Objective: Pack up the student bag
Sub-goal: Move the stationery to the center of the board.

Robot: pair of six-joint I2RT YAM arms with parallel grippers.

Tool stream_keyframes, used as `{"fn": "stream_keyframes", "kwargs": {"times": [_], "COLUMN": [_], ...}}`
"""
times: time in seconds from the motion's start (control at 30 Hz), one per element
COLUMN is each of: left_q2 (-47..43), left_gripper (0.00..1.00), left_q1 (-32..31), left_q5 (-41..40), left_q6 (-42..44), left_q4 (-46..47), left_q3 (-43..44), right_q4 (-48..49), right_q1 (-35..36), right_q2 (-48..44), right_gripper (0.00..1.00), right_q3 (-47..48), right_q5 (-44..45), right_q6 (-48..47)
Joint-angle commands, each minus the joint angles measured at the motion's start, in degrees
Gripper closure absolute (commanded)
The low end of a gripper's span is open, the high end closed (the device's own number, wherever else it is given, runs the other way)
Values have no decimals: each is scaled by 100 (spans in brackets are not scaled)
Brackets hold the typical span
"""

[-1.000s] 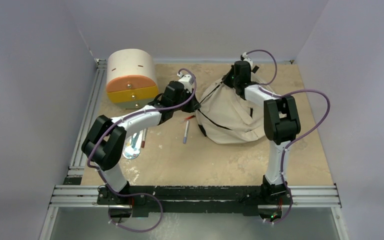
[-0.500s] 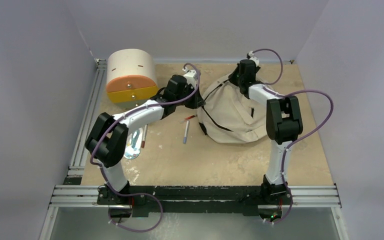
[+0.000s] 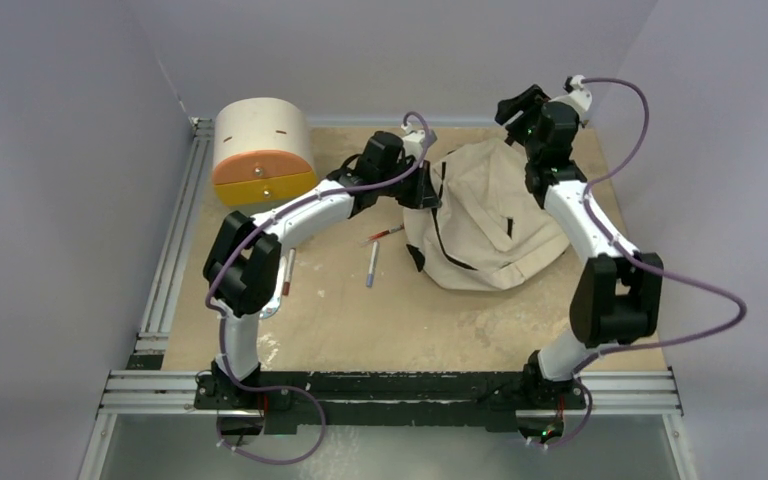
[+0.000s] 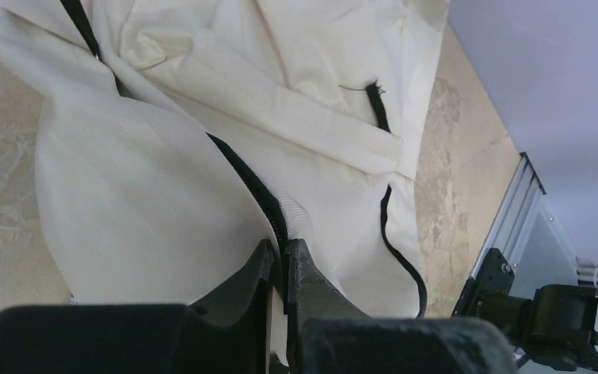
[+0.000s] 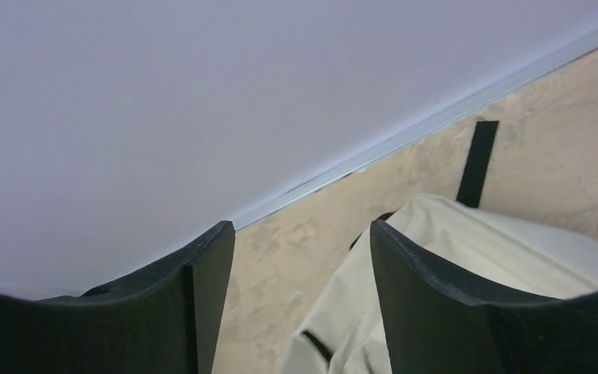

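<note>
Left claw (image 4: 279, 253) is clamping the student bag (image 4: 163, 179): both fingers (image 4: 258, 269) are pressing together on a fold of cream fabric, right at a black zipper line (image 4: 249, 175) that is running away from the fingertips across the cloth. The rest of the bag is spreading out ahead of this claw and to both sides of it, slumping in soft folds on the table (image 3: 410, 320). A second black zipper line (image 4: 393, 226) is curving along the cloth to the right of the fingertips. Right claw (image 5: 300, 234) is hanging with its fingers standing well apart and nothing between them. The pale wall (image 5: 202, 93) is filling most of the view beyond it, and the bag's far edge is lying below and ahead of it, mostly on the side of its right-hand finger. A flat black strap (image 5: 476, 160) is lying on the table just past that edge. From above, the right claw is sitting over the bag's far corner, near the back wall, with the bag lying between the two claws. A red-tipped pen (image 3: 384, 235) and a grey pen (image 3: 371, 265) are lying on the table just behind the left claw, on its base side. The drawer box (image 3: 260, 150) is standing well off to that claw's left.
</note>
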Motion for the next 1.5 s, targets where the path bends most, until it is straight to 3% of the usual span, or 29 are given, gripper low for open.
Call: {"fn": "stream_keyframes", "kwargs": {"times": [0.0,0.27,0.4,0.7,1.07,1.13,1.2,1.27,1.33,1.37,1.47], "left_q2": [-203,0,52,479,846,867,813,712,573,481,-9], "left_gripper": [100,100,100,100,100,100,100,100,98,90,65], "left_q1": [-61,-39,-9,14,41,37,43,49,102,153,398], "left_q5": [128,-402,-381,-235,37,126,219,295,347,374,315], "left_q6": [-170,-246,-271,-309,-436,-457,-472,-423,-351,-349,-450], "left_q4": [118,-328,-425,-798,-1072,-1076,-1026,-946,-890,-864,-543], "left_q3": [667,1197,1338,2058,2909,2967,2938,2845,2732,2648,2068], "right_q4": [8,-1190,-1893,-2177,-1555,-1500,-1402,-1440,-1543,-1602,-1699], "right_q1": [55,194,551,1429,2135,2178,2174,2174,2166,2161,2018], "right_q2": [-852,-2800,-3245,-2999,-2093,-1945,-1903,-1921,-2010,-2087,-2382], "right_gripper": [31,22,18,14,14,21,37,62,93,100,100], "right_q3": [-678,-2424,-2724,-2327,-2259,-2256,-2277,-2256,-2178,-2101,-1819], "right_q5": [-545,-1394,-1486,-1433,-1056,-865,-533,-296,-94,135,632], "right_q6": [85,144,170,-1054,-1254,-1169,-1037,-896,-602,-527,-424]}}
